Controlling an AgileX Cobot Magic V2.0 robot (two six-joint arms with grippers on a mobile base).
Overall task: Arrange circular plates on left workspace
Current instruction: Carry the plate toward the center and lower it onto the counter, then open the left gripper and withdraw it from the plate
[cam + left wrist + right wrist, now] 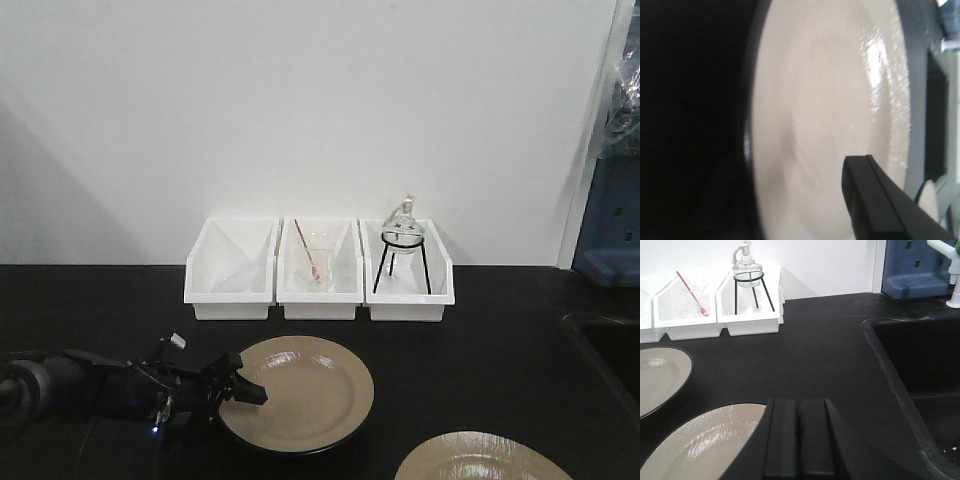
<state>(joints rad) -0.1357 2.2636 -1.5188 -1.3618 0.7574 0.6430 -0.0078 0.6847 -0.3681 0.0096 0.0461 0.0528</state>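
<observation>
Below the left gripper (245, 392) and right gripper (799, 440) it's all one big black countertop (90, 320), with a sink basin (920, 370) dropping off just to the right of the right gripper. Next biggest are the two tan plates, both on the counter and not touching each other. The first plate (310, 395) is right at the left gripper, whose tips sit at its left rim. The left wrist view shows one finger (880, 200) over the glossy top, but the other finger is out of sight, so I can't tell if it's actually clamped. The second plate (480, 458) lies just left of and below the right gripper, which is squeezed closed with nothing in it. Well ahead of both tools, against the wall, sits a row of three white bins (320, 300). The rightmost holds a glass flask (400, 228) on a black tripod (402, 262), the middle one a thin red-tipped rod (308, 258).
</observation>
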